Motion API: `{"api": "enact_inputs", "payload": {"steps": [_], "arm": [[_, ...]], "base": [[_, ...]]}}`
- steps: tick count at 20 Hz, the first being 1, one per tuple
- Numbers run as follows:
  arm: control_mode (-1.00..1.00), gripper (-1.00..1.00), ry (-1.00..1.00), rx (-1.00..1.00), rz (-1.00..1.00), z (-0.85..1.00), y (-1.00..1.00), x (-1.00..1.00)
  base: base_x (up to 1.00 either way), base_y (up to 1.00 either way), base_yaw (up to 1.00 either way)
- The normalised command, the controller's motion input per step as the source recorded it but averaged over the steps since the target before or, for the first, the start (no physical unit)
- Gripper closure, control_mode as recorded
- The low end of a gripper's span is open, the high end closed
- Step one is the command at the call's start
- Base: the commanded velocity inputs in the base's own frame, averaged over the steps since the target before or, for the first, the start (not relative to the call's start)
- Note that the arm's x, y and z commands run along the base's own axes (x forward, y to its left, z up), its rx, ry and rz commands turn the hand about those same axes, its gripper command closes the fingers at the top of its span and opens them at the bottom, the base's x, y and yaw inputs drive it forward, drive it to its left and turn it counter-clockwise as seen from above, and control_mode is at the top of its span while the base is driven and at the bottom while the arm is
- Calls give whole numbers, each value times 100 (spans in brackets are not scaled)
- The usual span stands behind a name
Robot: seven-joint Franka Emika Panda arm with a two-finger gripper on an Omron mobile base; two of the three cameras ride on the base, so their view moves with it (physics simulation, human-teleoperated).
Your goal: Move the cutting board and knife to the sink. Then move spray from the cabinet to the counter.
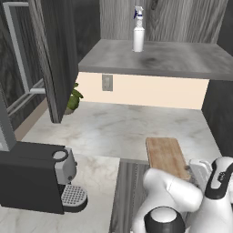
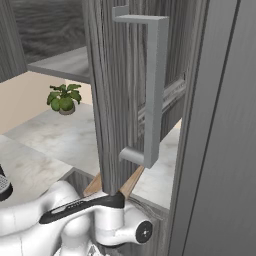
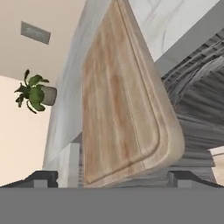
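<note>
Jaws spread wide, one dark tip at each side of the gripper (image 3: pixel 112 178), gripping nothing. The cutting board (image 3: pixel 127 109) lies between and just ahead of them, its rounded near end jutting over the sink's edge (image 1: pixel 127 191); far end on the counter (image 1: pixel 113 127). The spray (image 1: pixel 138 30) stands upright on the cabinet shelf (image 1: pixel 164 61). A potted plant (image 1: pixel 73 98) sits by the wall.

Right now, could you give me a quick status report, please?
Gripper open, fingers straddling the cutting board. Board not gripped. Spray on cabinet shelf.
</note>
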Motion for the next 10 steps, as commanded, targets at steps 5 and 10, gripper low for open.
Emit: {"api": "enact_inputs", "payload": {"steps": [5, 10], "arm": [[-100, -100, 0, 8, 2, -31, -4, 21], [-100, -100, 0, 8, 0, -20, -11, 2]], "base": [[0, 0, 0], [0, 0, 0]]}}
